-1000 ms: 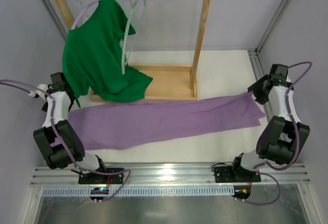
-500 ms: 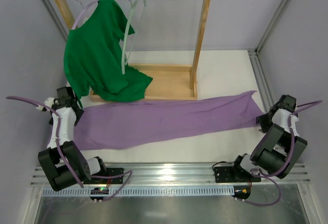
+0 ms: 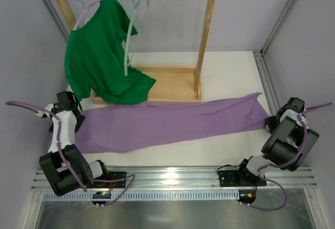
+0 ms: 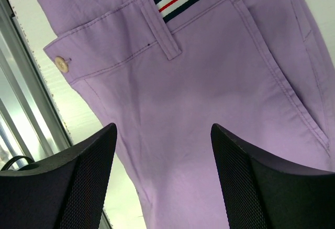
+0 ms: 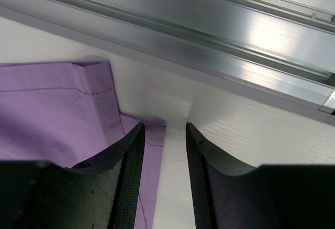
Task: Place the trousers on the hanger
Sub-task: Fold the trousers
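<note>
Grabbing stage: left end effector (image 4: 163,134) is hovering spread over the lilac fabric trousers' (image 3: 167,121) waistband (image 4: 131,51), right end effector (image 5: 164,129) is straddling the hem (image 5: 99,90), slightly parted. Looks like both need to pinch next.

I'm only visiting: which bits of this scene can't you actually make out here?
Top view: the green shirt covers one shoulder of the hanger.
Right wrist view: the right gripper's fingers hide part of the trousers beneath them.
Left wrist view: the frame edge cuts off the trousers' legs; the left gripper blocks the bottom.
</note>
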Robot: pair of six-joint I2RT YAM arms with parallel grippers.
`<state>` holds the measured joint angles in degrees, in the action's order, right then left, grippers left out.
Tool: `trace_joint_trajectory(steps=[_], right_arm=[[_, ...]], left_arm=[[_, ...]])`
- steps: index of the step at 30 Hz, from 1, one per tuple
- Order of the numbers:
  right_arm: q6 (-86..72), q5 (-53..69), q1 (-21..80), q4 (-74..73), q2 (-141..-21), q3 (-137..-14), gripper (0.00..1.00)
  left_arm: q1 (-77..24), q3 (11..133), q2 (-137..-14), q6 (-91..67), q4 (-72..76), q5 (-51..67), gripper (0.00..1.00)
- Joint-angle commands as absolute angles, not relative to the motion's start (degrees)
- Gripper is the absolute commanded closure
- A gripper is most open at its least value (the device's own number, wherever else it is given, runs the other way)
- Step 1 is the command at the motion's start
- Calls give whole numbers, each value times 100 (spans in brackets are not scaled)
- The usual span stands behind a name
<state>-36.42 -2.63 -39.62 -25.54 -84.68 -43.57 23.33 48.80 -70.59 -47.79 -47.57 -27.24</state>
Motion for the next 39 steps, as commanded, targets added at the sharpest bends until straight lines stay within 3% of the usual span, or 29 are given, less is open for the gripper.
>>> trace_joint_trajectory(steps=[1,19,28,31,33,36,39], right_arm=[[-3805,-106,-3982,-2180,-8613,-4465,60],[-3893,-448,-3657,-3128,-8911,-4904,60],[-4183,-1202,-3296,-3682,-9176,-5300,59],[-4219,-1309,-3296,-3604,-9281,-5273,64],[-4210,-1345,-3296,-3577,-9412,-5343,73],[-4114,-1432,-3296,-3490,-9448,-5396,96],[-4052,-1669,-3305,-3498,-9404,-5484,96]], left_arm=[[2373,4992,-6856,-4790,-4939,-2891,27],[2382,4931,-6610,-5176,-5098,-2953,28],[2382,5150,-6679,-5317,-5405,-3129,27],[2391,5159,-6636,-5326,-5458,-2988,27],[2391,5089,-6557,-5326,-5414,-2971,27],[2391,4922,-6486,-5501,-5449,-3032,25],[2382,5009,-6732,-5642,-5659,-2927,23]])
